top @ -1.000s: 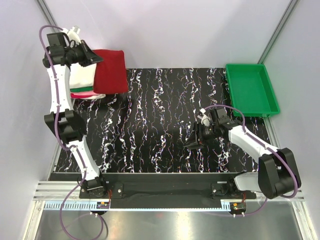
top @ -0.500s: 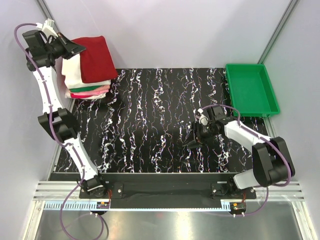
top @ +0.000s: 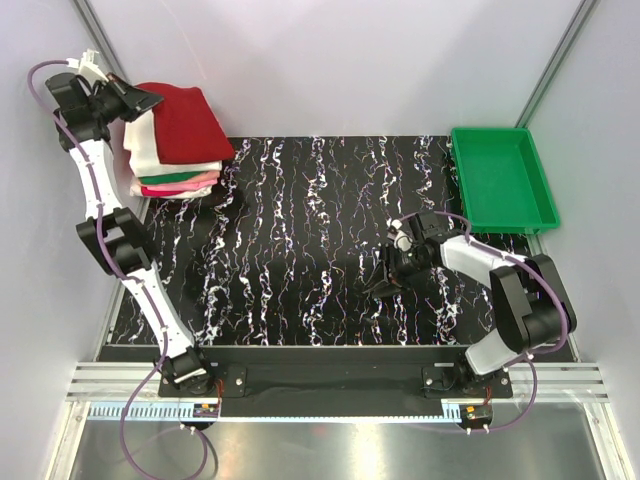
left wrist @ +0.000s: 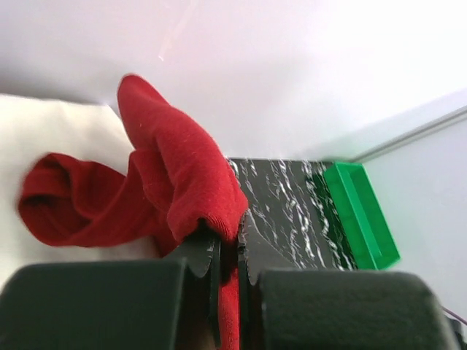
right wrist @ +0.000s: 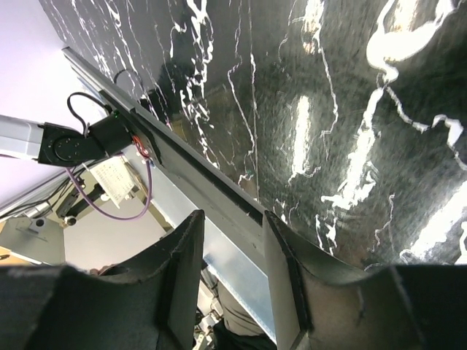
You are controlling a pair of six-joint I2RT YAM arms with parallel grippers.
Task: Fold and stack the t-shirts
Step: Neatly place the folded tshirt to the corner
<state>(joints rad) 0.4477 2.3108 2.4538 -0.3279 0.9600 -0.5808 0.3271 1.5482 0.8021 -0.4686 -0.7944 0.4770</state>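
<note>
A folded deep red t-shirt (top: 190, 122) lies on top of a stack of folded t-shirts (top: 170, 176) in white, green and pink at the table's far left corner. My left gripper (top: 143, 99) is shut on the red t-shirt's (left wrist: 175, 182) left edge, above the stack; the cloth shows pinched between its fingers (left wrist: 210, 255). White cloth (left wrist: 51, 138) of the stack lies under it. My right gripper (top: 384, 284) is open and empty, low over the black marbled table (top: 300, 250) at centre right; its fingers (right wrist: 182, 277) stand apart.
An empty green plastic tray (top: 502, 180) sits at the far right, also seen in the left wrist view (left wrist: 361, 211). The table's near edge rail (right wrist: 197, 182) and cables show past the right fingers. White walls enclose the back and sides.
My left gripper pulled the red t-shirt leftwards and back across the stack, so it now covers the stack's top. The right gripper dipped slightly over the table.
</note>
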